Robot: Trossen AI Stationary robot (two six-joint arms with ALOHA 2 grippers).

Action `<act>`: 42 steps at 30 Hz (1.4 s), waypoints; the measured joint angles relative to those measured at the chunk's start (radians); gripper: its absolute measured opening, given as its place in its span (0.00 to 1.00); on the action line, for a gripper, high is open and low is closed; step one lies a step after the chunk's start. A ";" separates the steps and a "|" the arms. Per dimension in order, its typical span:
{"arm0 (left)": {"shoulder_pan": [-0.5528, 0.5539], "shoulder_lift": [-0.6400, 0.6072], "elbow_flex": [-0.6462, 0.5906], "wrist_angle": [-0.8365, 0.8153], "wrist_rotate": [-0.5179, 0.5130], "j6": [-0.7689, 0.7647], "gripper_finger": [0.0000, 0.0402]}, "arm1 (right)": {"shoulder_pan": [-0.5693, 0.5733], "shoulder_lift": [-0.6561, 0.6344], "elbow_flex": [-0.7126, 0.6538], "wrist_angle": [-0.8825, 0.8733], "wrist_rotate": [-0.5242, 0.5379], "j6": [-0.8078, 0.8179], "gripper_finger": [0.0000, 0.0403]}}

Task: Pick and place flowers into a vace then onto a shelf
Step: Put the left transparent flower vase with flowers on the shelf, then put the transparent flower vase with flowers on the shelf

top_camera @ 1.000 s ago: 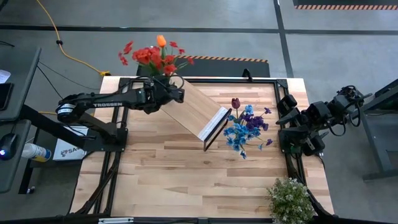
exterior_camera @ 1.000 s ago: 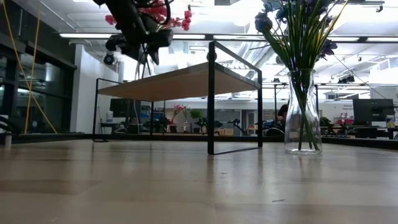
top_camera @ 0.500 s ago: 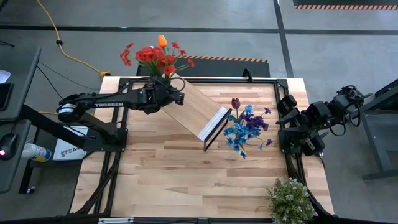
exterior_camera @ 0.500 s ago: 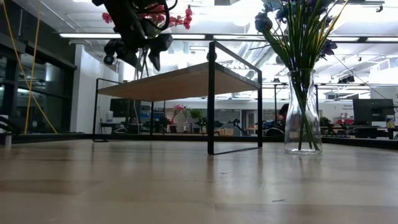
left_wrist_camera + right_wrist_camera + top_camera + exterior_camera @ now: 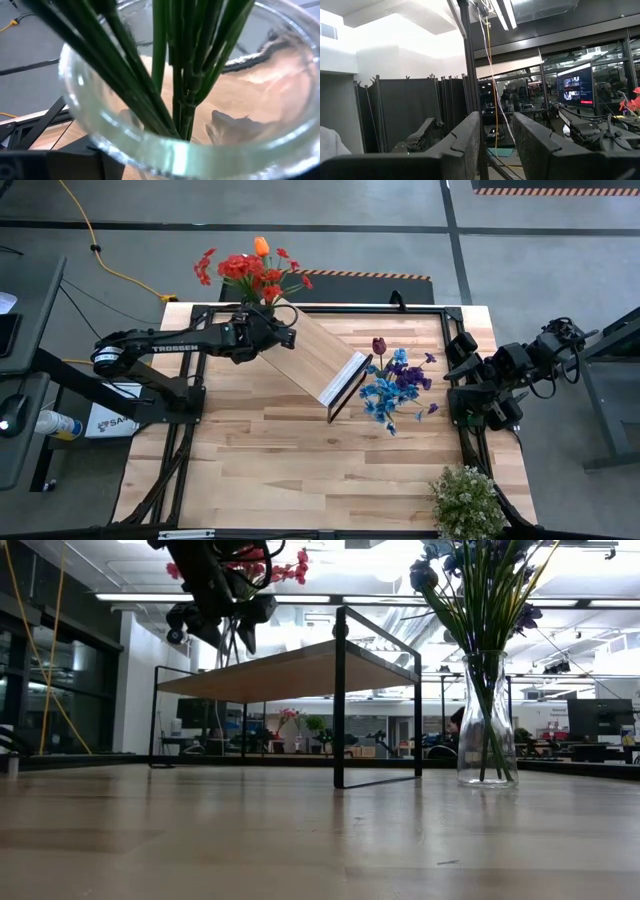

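Since one second ago the left gripper (image 5: 274, 327) has spread its fingers, and the red flowers (image 5: 250, 270) with the orange tulip (image 5: 260, 246) have shifted a little; over the last half second almost nothing changes.

These red flowers stand in a glass vase (image 5: 165, 150) at the far end of the shelf (image 5: 318, 352), near the far left corner of the table (image 5: 300, 460). In the left wrist view the green stems (image 5: 180, 75) fill the round rim of the vase, very close to the camera. The left gripper is at the vase, above the shelf board. In the low view its dark fingers (image 5: 248, 632) stand apart around the stems, open, and I cannot tell if they touch the glass.

The shelf lies slanted across the middle of the table, on its thin black frame. Just to the right of its near end stands a second vase (image 5: 487, 720) with blue and purple flowers (image 5: 398, 390) and a dark red tulip (image 5: 379, 345).

The right gripper (image 5: 495, 145) waits high over the right edge of the table, just right of the blue and purple flowers. Its two fingers stand a narrow gap apart and hold nothing. A bushy pale plant (image 5: 466, 500) is at the near right corner.
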 joint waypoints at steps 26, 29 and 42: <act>-0.212 -0.193 0.001 -0.102 0.000 0.000 0.99 | 0.000 0.000 0.000 0.003 0.000 0.000 0.27; -0.271 -0.224 0.001 -0.110 0.000 0.000 0.99 | 0.000 0.000 0.000 0.003 0.000 0.001 0.27; -0.617 -0.320 0.002 -0.060 0.170 -0.026 0.99 | 0.000 -0.041 0.000 -0.113 -0.108 0.184 0.27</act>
